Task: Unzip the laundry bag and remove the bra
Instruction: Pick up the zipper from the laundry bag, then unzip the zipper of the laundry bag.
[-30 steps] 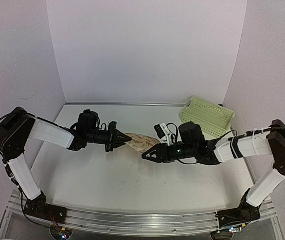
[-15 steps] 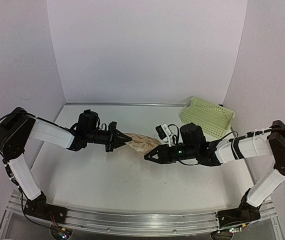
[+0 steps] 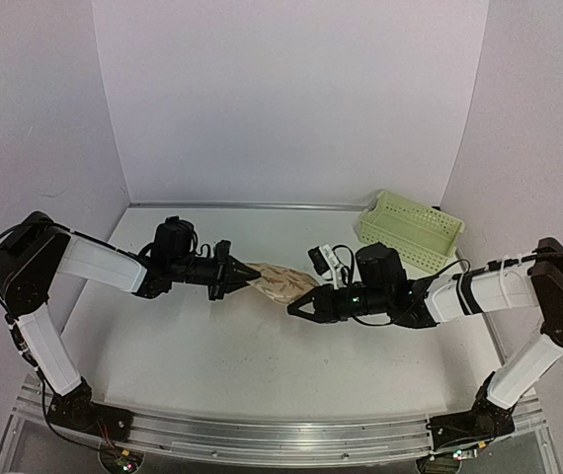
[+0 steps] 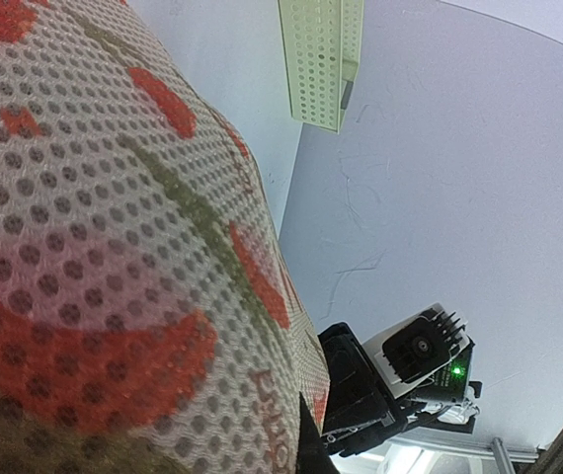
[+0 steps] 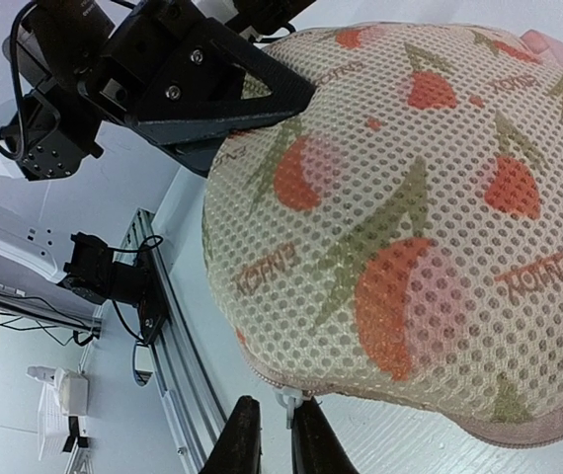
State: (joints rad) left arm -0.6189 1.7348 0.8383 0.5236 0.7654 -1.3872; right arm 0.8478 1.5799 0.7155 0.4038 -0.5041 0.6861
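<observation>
Over the last second the right fingers (image 3: pixel 299 307) have drawn in from a clear gape to almost together, edging toward the bag's near edge; the left arm and the bag have kept their places.

Nearest the arm bases, the right fingers show only a sliver of gap in the right wrist view. The small white zip pull (image 5: pixel 286 402) sits right at their tips. Whether it is pinched or merely beside them I cannot tell.

Just beyond hangs the laundry bag (image 3: pixel 277 279), above the middle of the worktop (image 3: pixel 212 365). It is bulging and the zip looks closed along its pinkish rim (image 5: pixel 519 420). The bra does not show anywhere, so it is presumably inside.

At the bag's far-left end the left fingers (image 3: pixel 227 274) are clamped tight on the mesh. Farther back, well apart, stands the pale-green basket (image 3: pixel 412 229).

The main risk is the pull itself. It is tiny and loose, so the tips may close beside it or catch only its corner, and it would slip out at the first tug. If they nip mesh along with it, pulling could jam the slider or drag the whole bag. Any hard tug also loads the left hold, and the soft fabric could slide free there.
</observation>
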